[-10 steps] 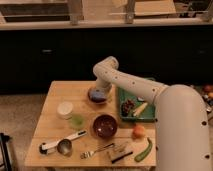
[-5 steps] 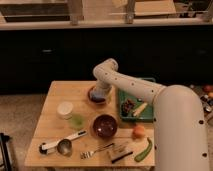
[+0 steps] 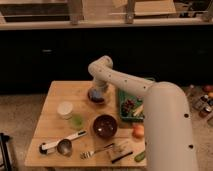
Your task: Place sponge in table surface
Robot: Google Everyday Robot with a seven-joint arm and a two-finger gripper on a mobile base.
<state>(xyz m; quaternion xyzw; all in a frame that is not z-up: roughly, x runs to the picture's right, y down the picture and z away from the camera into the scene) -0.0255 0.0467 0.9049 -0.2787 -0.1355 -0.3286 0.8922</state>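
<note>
My gripper (image 3: 97,90) hangs at the far middle of the light wood table surface (image 3: 55,125), right over a small dark bowl (image 3: 96,98). A small bluish patch (image 3: 93,93) shows at the gripper's tip, just above the bowl's rim. It may be the sponge, but I cannot tell whether it is held or lies in the bowl. No yellow part shows. My white arm (image 3: 150,100) reaches in from the lower right and hides the table's right side.
A green tray (image 3: 123,100) with dark grapes (image 3: 129,105) lies right of the gripper. A white cup (image 3: 65,109), a small green cup (image 3: 76,121), a dark red bowl (image 3: 105,126), an orange (image 3: 138,131), a scoop (image 3: 60,145), a fork (image 3: 95,151) and a tan block (image 3: 120,149) sit nearer the front.
</note>
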